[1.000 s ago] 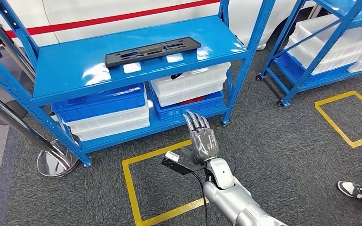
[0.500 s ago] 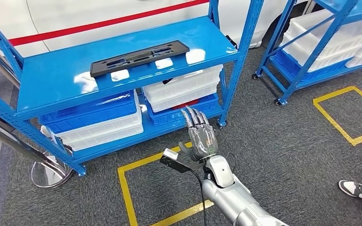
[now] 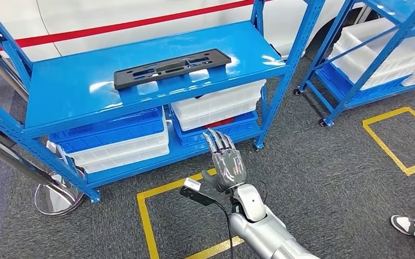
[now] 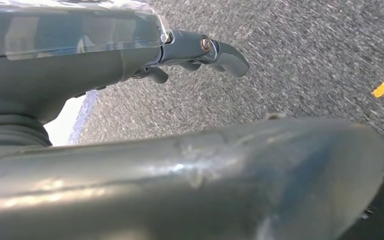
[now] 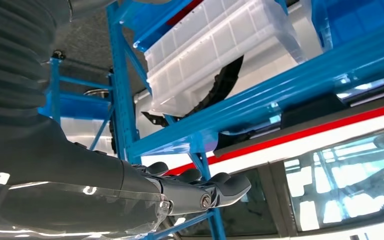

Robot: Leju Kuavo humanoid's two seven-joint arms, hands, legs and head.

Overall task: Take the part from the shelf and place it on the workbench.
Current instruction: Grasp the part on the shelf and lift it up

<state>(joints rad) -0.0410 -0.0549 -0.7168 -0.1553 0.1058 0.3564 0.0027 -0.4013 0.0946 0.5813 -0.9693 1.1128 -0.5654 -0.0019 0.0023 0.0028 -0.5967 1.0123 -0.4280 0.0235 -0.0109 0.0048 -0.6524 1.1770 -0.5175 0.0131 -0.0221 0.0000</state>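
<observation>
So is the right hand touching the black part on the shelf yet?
Apart. In the head view the right hand is raised in front of the lower shelf level, fingers spread and empty, while the black part lies flat on the top shelf, with open space between them.

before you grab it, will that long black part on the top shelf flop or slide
The black part looks like thin moulded plastic with cut-outs, so probably light and fairly stiff, though it may bend if lifted by one end. The shelf is glossy, so it could slide when pushed.
</observation>
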